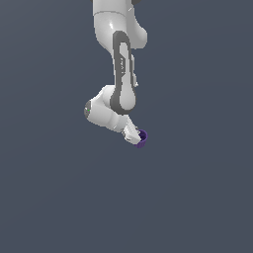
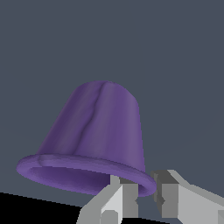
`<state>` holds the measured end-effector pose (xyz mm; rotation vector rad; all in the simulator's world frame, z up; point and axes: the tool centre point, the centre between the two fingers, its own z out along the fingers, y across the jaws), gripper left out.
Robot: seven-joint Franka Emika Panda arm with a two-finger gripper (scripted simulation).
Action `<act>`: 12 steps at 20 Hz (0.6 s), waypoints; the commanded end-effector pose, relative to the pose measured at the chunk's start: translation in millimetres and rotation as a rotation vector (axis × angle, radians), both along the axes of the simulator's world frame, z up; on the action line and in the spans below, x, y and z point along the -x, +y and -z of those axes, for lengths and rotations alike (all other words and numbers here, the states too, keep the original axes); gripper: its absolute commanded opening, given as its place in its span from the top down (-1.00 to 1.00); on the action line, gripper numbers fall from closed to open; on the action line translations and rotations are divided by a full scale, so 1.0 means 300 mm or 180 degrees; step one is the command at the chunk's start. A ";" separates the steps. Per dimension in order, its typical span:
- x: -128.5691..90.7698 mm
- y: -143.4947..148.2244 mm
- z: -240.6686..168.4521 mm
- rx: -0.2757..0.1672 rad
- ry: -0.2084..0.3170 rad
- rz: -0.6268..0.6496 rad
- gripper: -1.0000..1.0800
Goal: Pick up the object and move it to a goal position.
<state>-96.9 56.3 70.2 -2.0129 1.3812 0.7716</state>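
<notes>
The object is a small purple cup [image 2: 98,127] with a flat round end and a flared rim. In the wrist view it fills the middle of the picture, with its closed end pointing away from the camera. My gripper [image 2: 145,187] is shut on one side of the rim, one grey finger [image 2: 117,202] inside the rim and the other outside it. In the exterior view the purple cup [image 1: 143,138] sits at the tip of the gripper [image 1: 137,139], which points down and towards the exterior view's right. The cup hides part of the fingers there.
The white arm [image 1: 118,59] reaches down from the top of the exterior view. A plain dark grey-blue surface [image 1: 59,197] lies all around it. No other objects show.
</notes>
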 end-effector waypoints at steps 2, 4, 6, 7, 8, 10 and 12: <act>0.000 -0.001 0.001 0.0001 0.0001 0.0003 1.00; 0.000 -0.001 0.001 0.0001 0.0001 0.0003 1.00; 0.000 0.000 0.001 0.0000 0.0001 0.0002 1.00; 0.000 0.000 0.000 -0.0002 0.0001 0.0001 1.00; 0.000 0.001 -0.001 -0.0008 0.0003 0.0001 1.00; 0.000 0.004 -0.005 -0.0033 0.0009 0.0000 1.00; 0.000 0.010 -0.012 -0.0073 0.0019 -0.0002 1.00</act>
